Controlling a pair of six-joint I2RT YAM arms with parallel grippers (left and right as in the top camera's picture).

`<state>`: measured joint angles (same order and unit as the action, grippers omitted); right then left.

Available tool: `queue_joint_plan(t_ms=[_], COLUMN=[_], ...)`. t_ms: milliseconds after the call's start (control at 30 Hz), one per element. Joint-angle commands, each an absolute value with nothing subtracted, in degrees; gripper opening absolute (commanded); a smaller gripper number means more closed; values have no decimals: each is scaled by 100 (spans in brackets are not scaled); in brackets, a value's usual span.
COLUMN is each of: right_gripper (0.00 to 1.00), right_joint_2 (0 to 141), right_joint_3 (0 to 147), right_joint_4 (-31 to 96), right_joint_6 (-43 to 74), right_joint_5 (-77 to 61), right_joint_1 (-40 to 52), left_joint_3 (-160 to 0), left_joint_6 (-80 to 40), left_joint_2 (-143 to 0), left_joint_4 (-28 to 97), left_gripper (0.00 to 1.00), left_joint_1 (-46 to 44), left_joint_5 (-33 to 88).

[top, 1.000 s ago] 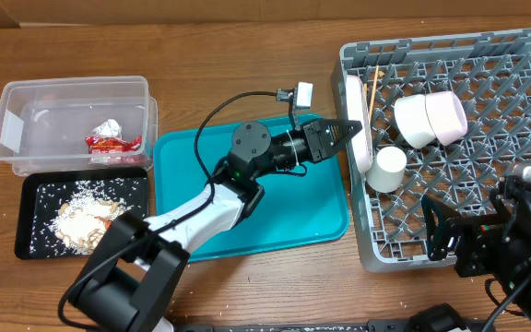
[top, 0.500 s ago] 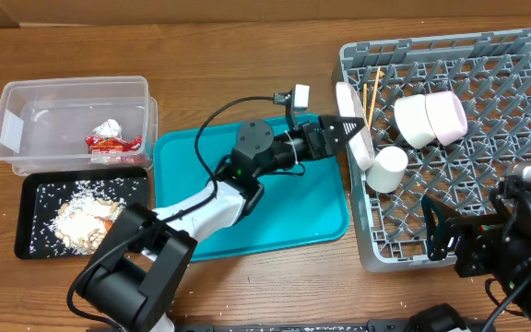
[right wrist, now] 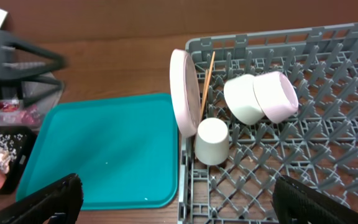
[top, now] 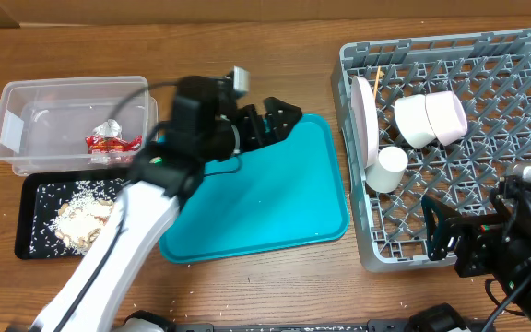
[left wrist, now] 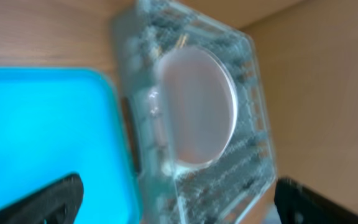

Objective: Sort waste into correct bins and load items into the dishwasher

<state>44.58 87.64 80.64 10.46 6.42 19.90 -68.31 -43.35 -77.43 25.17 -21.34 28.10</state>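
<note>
Wooden table (top: 275, 37): plate (top: 363, 124) in rack (top: 514, 138)

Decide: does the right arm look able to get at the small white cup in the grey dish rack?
Probably yes: the small white cup sits uncovered in the grey plastic dish rack; the open right hand hovers nearby, nothing between.

No word, number or brand can be read in any view. The red snack wrapper (top: 113, 142), lying in the clear tub (top: 72, 85) at the far left of the table, carries some pale print, but it is too small to make out. A white sticker (top: 10, 136) on the tub's left wall looks blank from above. A small white tag (top: 241, 78) on the left arm (top: 146, 212) shows no legible marks.
</note>
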Motion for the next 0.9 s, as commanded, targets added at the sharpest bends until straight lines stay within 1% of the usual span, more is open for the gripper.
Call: queue_joint_plan(t_ms=[0, 100, 233, 333, 433, 500, 867], right_gripper=[100, 100, 100, 100, 100, 100, 100], right_joint_2=[4436, 4436, 4436, 4438, 4429, 4403, 3986], right_joint_3=[8770, 8770, 8770, 8770, 8770, 8770, 8770], right_joint_4=[8031, 8031, 8031, 8031, 8031, 8031, 8031], right_joint_6=[1026, 1026, 1026, 1026, 1026, 1026, 1026], right_joint_5=[679, 679, 679, 681, 679, 681, 681], right_joint_1=[1977, 1977, 1977, 1977, 1975, 1935, 1850], left_joint_3=[-7738, -8337, -8823, -8866, -8866, -8866, -8864], left_joint_6=[-2731, -2353, -2305, -2305, -2305, -2340, -2375], left_joint_2=[-7050, -6670, -6211, -5935, -5782, -5763, -5852], left_joint_4=[4167, 5478, 6724, 7373, 7948, 8149, 8082], left_gripper=[100, 100, 100, 100, 100, 100, 100], left_joint_1=[-2060, -2062, -2062, -2062, -2062, -2062, -2062], left_joint_5=[1280, 438, -517, -947, -1094, -1079, -1068])
